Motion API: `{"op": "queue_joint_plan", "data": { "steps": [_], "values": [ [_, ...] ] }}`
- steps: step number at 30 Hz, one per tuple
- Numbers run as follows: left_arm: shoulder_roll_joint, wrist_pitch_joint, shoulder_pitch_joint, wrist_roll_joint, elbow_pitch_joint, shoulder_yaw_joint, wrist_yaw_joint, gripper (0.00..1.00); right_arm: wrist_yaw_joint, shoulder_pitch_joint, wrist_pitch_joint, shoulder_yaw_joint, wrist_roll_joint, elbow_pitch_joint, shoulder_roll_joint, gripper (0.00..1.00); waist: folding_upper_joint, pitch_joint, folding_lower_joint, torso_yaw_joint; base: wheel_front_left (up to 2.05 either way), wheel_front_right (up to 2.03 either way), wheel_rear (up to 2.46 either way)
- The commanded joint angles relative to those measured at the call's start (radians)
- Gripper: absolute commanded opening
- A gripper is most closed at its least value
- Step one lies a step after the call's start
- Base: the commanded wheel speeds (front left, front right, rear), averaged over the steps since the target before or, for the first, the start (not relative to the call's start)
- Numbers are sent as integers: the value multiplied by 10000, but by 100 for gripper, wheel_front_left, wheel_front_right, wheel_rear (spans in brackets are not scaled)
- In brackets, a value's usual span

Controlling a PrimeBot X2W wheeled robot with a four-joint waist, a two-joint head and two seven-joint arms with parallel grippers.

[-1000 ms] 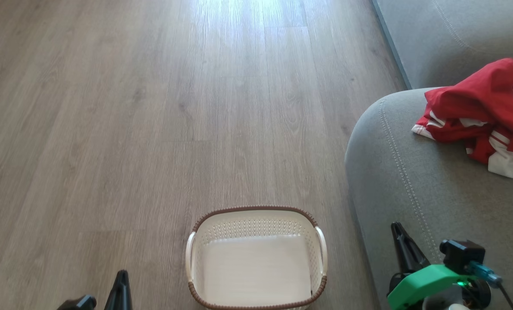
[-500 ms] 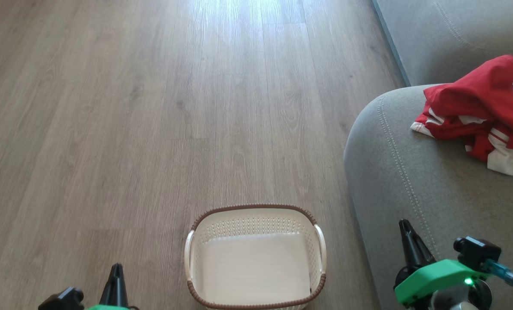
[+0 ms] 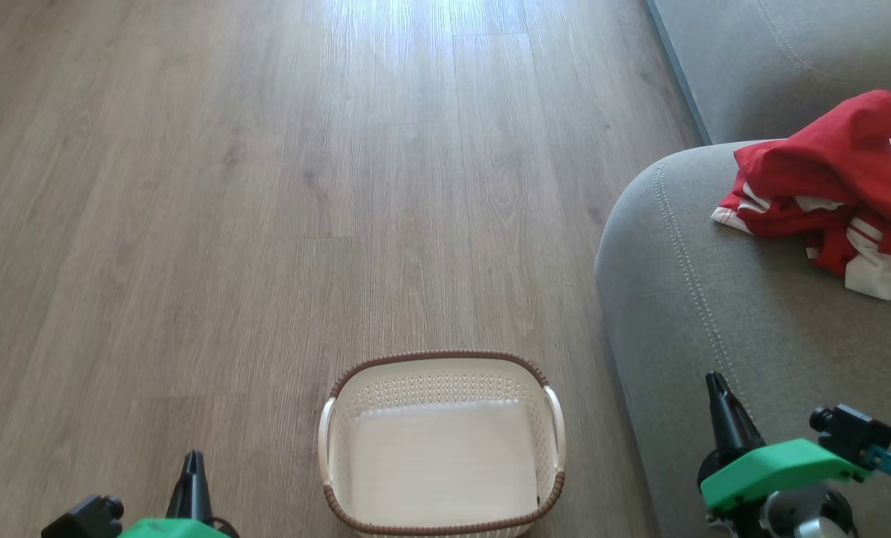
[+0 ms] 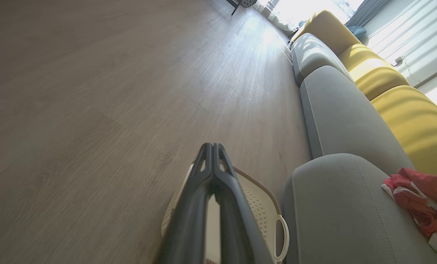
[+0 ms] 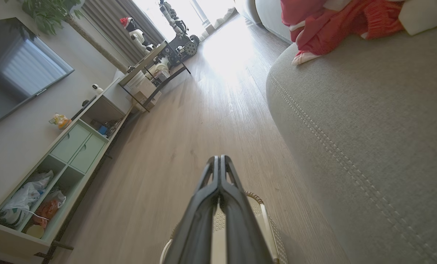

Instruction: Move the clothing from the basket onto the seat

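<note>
The red and white clothing [image 3: 834, 194] lies in a heap on the grey seat [image 3: 722, 314], also seen in the left wrist view [image 4: 420, 198] and the right wrist view [image 5: 332, 22]. The cream basket [image 3: 442, 444] with its brown rim stands on the wooden floor beside the seat, with nothing inside it. My left gripper [image 3: 190, 459] hovers left of the basket, shut and holding nothing [image 4: 212, 146]. Over the seat's front corner my right gripper [image 3: 712, 379] is also shut and holds nothing [image 5: 219, 158].
Wooden floor [image 3: 266, 187] stretches ahead and to the left. More grey sofa cushions [image 4: 332, 110] and yellow back cushions [image 4: 412, 121] run along the right. A shelf unit [image 5: 57, 157], a television [image 5: 17, 69] and a low table with items [image 5: 156, 69] line the far wall.
Both grippers have moved slightly up in the head view, the right one shifting further right. The camera has shifted a little. Clothing and basket lie as before.
</note>
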Motion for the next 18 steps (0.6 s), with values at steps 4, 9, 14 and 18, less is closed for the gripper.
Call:
{"op": "queue_joint_plan", "data": {
  "steps": [4, 9, 14, 18],
  "values": [
    [-63, 135, -574, -496, -398, 496, -184, 0, -1, -650, 167, -60, 676, -426, 2, 0, 0, 28, 0, -18, 0, 0, 0],
    [-132, 248, -614, -838, -434, 667, -288, 0, -2, -684, 279, -113, 1127, -464, -1, 0, 0, 52, 0, -34, 0, 0, 0],
    [-219, 390, -662, -1265, -478, 881, -418, 0, -2, -726, 418, -177, 1692, -511, -7, 0, 0, 82, 0, -53, 0, 0, 0],
    [-288, 503, -702, -1606, -514, 1052, -522, 0, -2, -760, 528, -228, 2145, -548, -12, 0, 0, 107, 0, -69, 0, 0, 0]
  ]
}}
